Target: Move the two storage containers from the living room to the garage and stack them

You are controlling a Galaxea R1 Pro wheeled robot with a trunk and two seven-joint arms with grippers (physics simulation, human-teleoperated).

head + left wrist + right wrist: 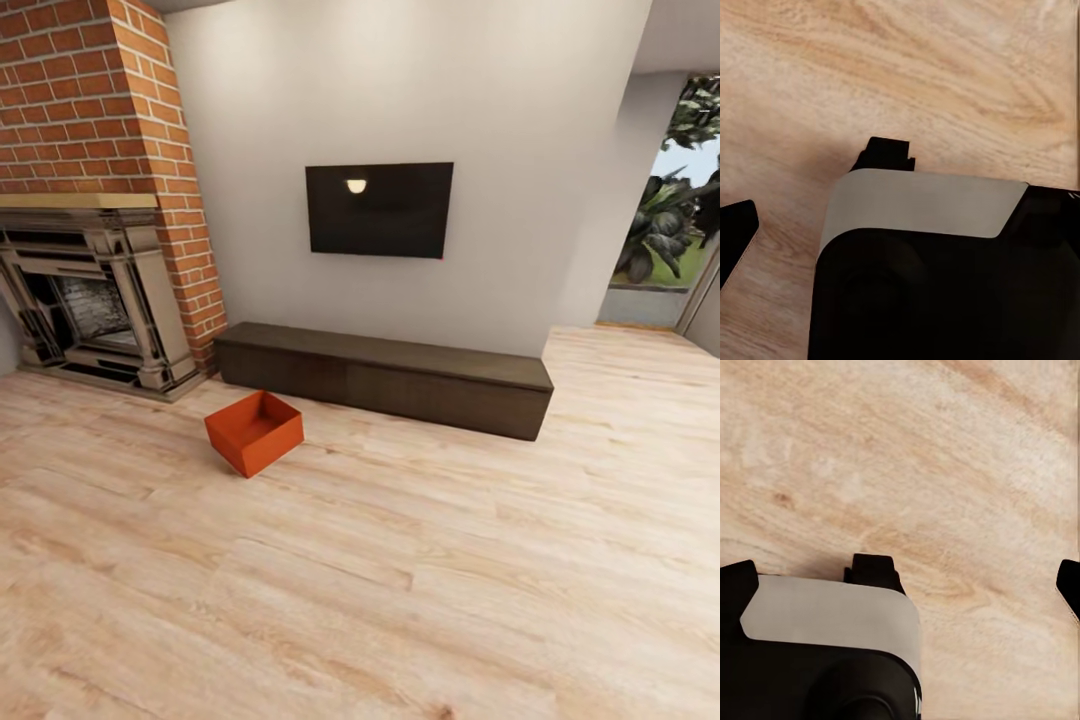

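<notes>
One orange-red storage container sits on the light wood floor just in front of the dark bench, near the brick fireplace. It looks rigid, light, open-topped, so you pinch a wall rim. Both wrist views face floor planks; both claws are spread here

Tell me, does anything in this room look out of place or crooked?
One thing: an orange-red storage container sits alone on the wood-plank floor, turned at an angle to the long dark bench behind it. Otherwise the fireplace and the wall screen look tidy and undamaged.
</notes>
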